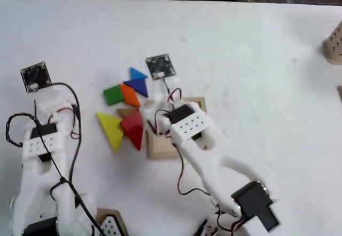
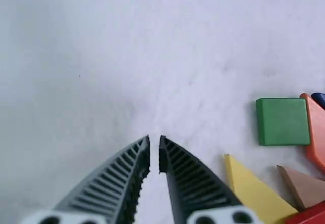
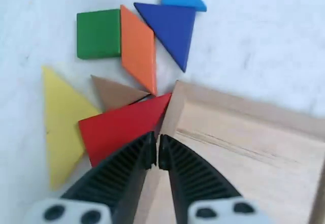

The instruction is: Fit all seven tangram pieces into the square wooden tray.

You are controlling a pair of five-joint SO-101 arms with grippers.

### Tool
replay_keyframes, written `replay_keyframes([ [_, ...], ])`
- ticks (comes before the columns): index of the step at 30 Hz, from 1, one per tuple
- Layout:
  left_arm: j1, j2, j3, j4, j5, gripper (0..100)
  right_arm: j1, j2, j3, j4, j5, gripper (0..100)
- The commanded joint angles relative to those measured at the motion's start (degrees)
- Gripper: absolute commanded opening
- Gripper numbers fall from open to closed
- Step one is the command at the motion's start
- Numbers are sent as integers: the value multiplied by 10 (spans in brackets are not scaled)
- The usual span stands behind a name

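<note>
All seven pieces lie outside the tray, on the surface from its nine to eleven o'clock: yellow, red, brown, green, orange, dark blue and light blue. The right jaws, narrow and empty, hang over red by the tray's edge. The left jaws, narrow and empty too, sit over bare surface at yellow's nine o'clock.
</note>
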Motion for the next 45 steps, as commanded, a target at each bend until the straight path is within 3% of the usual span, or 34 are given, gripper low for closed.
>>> replay_keyframes([
  [1, -5, 1, -13, -12, 5, 60, -46, 0, -27, -17, -8, 24],
  [6, -3, 1, -13, -12, 5, 60, -115, 34, -25, -39, 38, 24],
  [13, -4, 1, -11, -12, 5, 60, -116, 131, -30, -73, 80, 20],
  [22, -4, 1, -11, -11, 5, 60, -108, 106, -27, 59, 82, 20],
  [29, -4, 1, -11, -11, 5, 60, -83, 93, -31, 76, 83, 20],
  [33, -4, 1, -11, -11, 5, 60, -82, 14, -31, 84, 82, 20],
  [38, -4, 1, -12, -11, 5, 60, -83, -24, -26, -55, 76, 24],
  [42, -4, 1, -12, -11, 5, 60, -83, 45, -32, -201, 76, 24],
  [45, -4, 1, -12, -11, 5, 60, -85, 111, -32, -255, 78, 21],
])
